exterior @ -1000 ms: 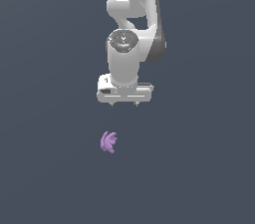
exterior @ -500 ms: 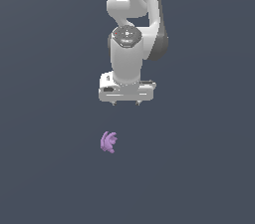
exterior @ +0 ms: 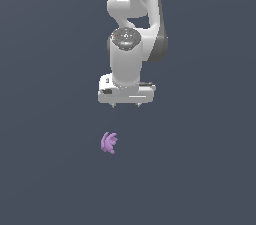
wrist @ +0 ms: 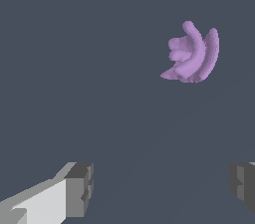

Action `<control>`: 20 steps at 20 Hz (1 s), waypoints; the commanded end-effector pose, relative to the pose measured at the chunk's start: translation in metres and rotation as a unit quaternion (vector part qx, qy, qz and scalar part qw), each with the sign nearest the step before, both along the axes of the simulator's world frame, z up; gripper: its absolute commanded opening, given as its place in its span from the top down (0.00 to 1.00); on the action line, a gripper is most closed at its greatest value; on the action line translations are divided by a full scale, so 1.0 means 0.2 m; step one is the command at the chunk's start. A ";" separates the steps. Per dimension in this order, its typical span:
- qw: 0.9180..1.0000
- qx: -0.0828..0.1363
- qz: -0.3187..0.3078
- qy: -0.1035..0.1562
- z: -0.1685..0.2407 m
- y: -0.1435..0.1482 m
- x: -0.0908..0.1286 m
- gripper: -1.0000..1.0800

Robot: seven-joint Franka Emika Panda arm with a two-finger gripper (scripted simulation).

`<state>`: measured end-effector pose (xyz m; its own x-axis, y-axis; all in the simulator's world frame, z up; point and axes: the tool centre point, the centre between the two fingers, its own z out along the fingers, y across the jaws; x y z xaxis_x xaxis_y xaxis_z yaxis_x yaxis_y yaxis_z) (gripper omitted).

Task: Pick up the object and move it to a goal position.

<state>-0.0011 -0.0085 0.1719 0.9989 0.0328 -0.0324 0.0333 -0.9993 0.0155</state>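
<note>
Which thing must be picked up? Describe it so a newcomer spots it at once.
Start at the white arm's gripper in the exterior view, then look lower and slightly toward that view's left. There lies the object on the dark grey floor: small, light purple, lumpy with stubby curved lobes.

Small light-purple lumpy object (exterior: pixel 109 143) with stubby curved lobes, on dark floor

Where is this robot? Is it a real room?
Probably not: it looks like a computer simulation. The floor is one flat grey with no walls, and only a white robot arm and a smooth purple object show.
</note>
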 end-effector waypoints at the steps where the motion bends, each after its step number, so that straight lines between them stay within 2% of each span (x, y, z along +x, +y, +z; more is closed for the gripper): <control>1: 1.000 0.000 -0.005 -0.001 -0.01 -0.02 0.03 0.04; 20: 0.995 0.005 -0.094 -0.013 -0.27 -0.29 0.44 0.04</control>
